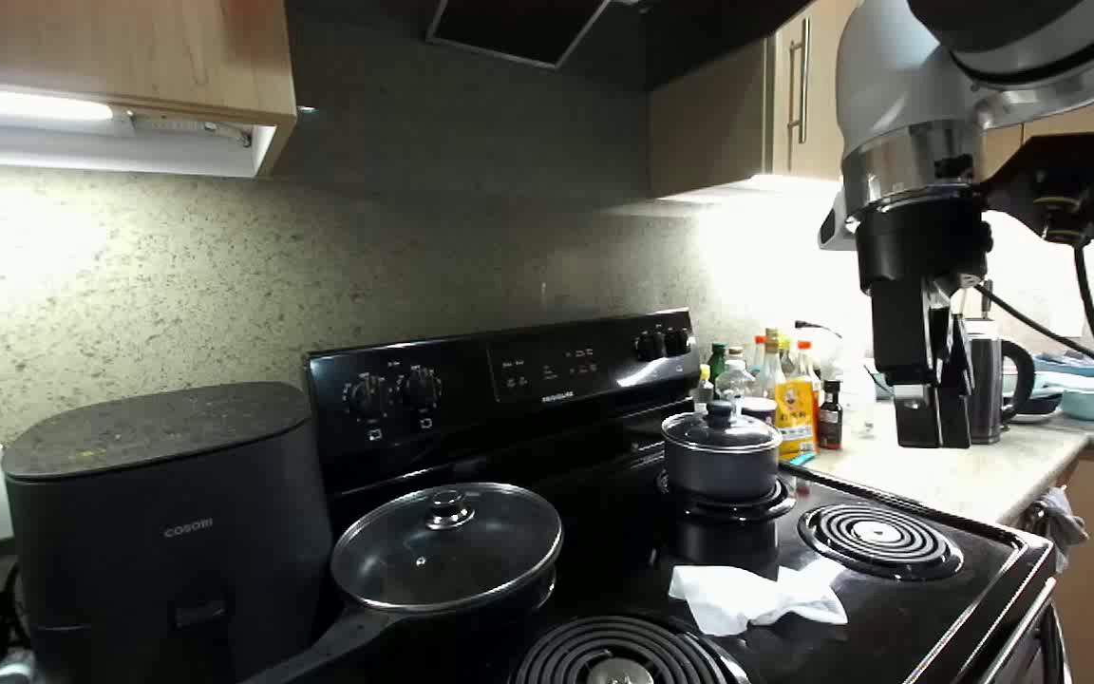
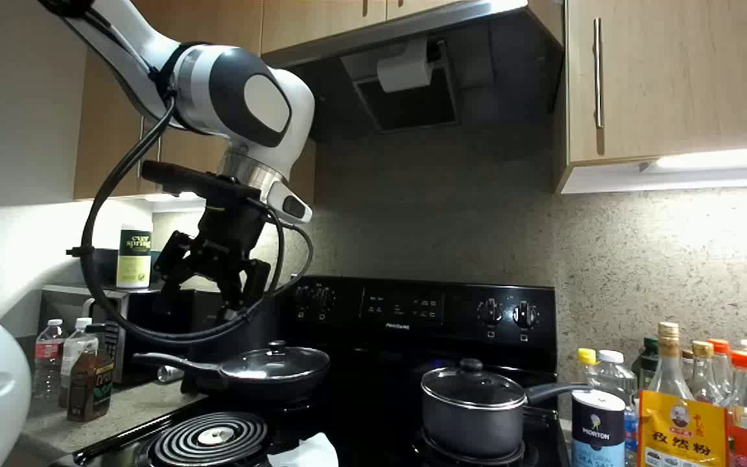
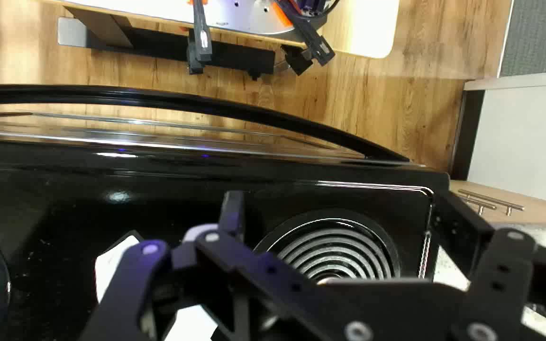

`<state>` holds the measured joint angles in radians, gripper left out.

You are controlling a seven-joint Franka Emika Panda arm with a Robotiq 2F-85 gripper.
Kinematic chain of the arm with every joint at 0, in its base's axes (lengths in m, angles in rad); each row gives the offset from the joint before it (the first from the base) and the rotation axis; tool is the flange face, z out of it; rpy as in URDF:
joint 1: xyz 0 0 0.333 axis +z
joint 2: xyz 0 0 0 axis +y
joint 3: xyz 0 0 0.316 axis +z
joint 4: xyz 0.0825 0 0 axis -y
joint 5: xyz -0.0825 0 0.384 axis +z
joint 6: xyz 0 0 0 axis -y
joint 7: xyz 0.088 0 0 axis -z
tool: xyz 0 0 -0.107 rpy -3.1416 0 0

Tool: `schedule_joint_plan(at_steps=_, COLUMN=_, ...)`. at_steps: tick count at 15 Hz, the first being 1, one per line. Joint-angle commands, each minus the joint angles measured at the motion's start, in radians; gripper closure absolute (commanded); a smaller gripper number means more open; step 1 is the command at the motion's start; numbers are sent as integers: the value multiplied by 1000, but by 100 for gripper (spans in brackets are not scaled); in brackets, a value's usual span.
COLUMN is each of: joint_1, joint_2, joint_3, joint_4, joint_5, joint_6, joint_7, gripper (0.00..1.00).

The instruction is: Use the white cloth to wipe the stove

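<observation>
A crumpled white cloth (image 1: 751,598) lies on the black stove top (image 1: 860,632), between the coil burners. In an exterior view only part of the cloth (image 2: 308,453) shows at the bottom edge. In the wrist view the cloth (image 3: 115,259) lies at the lower left, partly hidden behind a finger linkage. My gripper (image 1: 933,432) hangs above the stove, apart from the cloth. In an exterior view the gripper (image 2: 198,308) shows its fingers spread. In the wrist view the open gripper (image 3: 349,213) has nothing between its fingers, and a coil burner (image 3: 337,251) shows below.
A lidded pan (image 1: 447,551) and a lidded pot (image 1: 723,456) stand on the rear burners. An air fryer (image 1: 167,532) stands beside the stove. Several bottles (image 1: 775,380) and a kettle (image 1: 987,380) stand on the counter. The range hood (image 2: 412,78) is overhead. The oven handle (image 3: 183,102) runs along the front.
</observation>
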<state>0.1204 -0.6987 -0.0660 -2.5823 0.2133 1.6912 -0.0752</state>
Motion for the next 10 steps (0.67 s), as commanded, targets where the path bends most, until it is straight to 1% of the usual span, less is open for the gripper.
schedule_joint_plan(at_steps=1, joint_1=-26, joint_2=2, joint_3=21, joint_4=2, joint_5=11, joint_6=-5, joint_7=-13, gripper=0)
schedule_joint_plan(at_steps=6, joint_1=-26, joint_2=2, joint_3=21, joint_4=2, joint_5=11, joint_6=-5, joint_7=-13, gripper=0)
schedule_joint_plan(at_steps=10, joint_1=-66, joint_2=90, joint_3=19, joint_4=23, joint_5=-18, joint_6=42, joint_7=8, gripper=0)
